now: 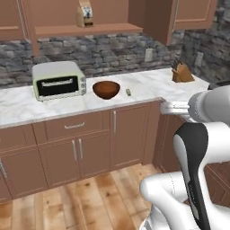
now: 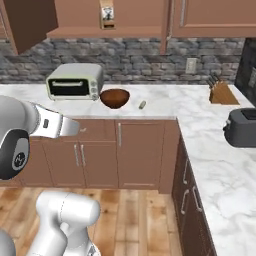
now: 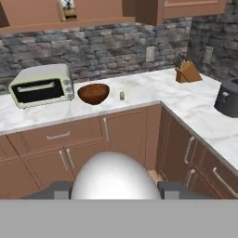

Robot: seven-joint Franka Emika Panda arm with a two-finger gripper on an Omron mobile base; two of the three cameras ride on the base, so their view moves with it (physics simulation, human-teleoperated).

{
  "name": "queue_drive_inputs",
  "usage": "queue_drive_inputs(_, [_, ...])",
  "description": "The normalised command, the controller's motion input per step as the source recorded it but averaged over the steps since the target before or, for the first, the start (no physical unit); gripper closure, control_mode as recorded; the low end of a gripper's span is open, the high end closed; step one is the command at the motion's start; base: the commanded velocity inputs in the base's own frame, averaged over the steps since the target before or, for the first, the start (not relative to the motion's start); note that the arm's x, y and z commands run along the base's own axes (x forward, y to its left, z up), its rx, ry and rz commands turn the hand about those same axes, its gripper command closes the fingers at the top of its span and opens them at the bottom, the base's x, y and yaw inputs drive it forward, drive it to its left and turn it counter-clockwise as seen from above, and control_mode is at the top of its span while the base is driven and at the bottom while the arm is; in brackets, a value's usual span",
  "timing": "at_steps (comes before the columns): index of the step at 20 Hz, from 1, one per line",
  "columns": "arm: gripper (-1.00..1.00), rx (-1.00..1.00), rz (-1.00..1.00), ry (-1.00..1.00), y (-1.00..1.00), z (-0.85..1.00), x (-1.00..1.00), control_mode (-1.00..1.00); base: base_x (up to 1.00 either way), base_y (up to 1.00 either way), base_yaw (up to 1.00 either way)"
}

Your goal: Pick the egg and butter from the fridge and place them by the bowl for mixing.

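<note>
From the left base view, the dark reddish-brown bowl (image 1: 106, 89) sits on the marble desk (image 1: 148, 83) just right of the toaster oven (image 1: 59, 80), a small greenish item (image 1: 128, 92) beside it. The white arm rises at lower right, forearm level. The right base view shows the bowl (image 2: 115, 98) on the desk. In the hand view, the gripper (image 3: 115, 189) is empty, the smooth white dome between the fingers apparently part of the robot itself.
</note>
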Motion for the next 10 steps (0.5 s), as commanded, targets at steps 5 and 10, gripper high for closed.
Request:
queue_drive_inputs(5, [1.00, 0.00, 0.00, 0.00, 0.00, 0.00, 0.00, 1.00, 0.87, 0.00, 0.00])
queue_drive_inputs(10, [1.00, 0.00, 0.00, 0.00, 0.00, 0.00, 0.00, 1.00, 0.80, -0.08, 0.00])
